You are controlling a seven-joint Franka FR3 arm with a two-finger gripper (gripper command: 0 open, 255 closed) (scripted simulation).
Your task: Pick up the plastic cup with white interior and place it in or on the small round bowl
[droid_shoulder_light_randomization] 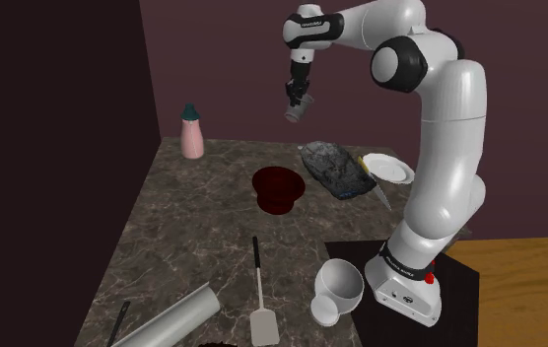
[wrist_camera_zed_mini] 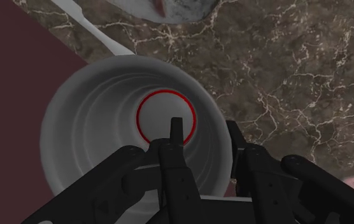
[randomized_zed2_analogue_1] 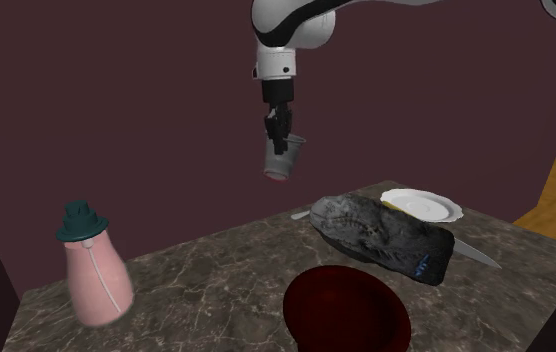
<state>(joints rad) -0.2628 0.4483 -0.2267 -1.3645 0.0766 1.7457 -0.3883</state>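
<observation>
Air above red bowl [droid_shoulder_light_randomization: 278, 187] open; grey pouch [droid_shoulder_light_randomization: 333, 166] just beside.

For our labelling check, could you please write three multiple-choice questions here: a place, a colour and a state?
1. Where is the cup? A in the air, clear of the table; B standing on the table; C inside the bowl.
2. What colour is the bowl? A blue; B dark red; C yellow.
3. How is the gripper? A open and empty; B resting on the table; C shut on the cup.
Answers: 1 A, it hangs from the gripper; 2 B, dark red throughout; 3 C, the fingers clasp its wall.
</observation>
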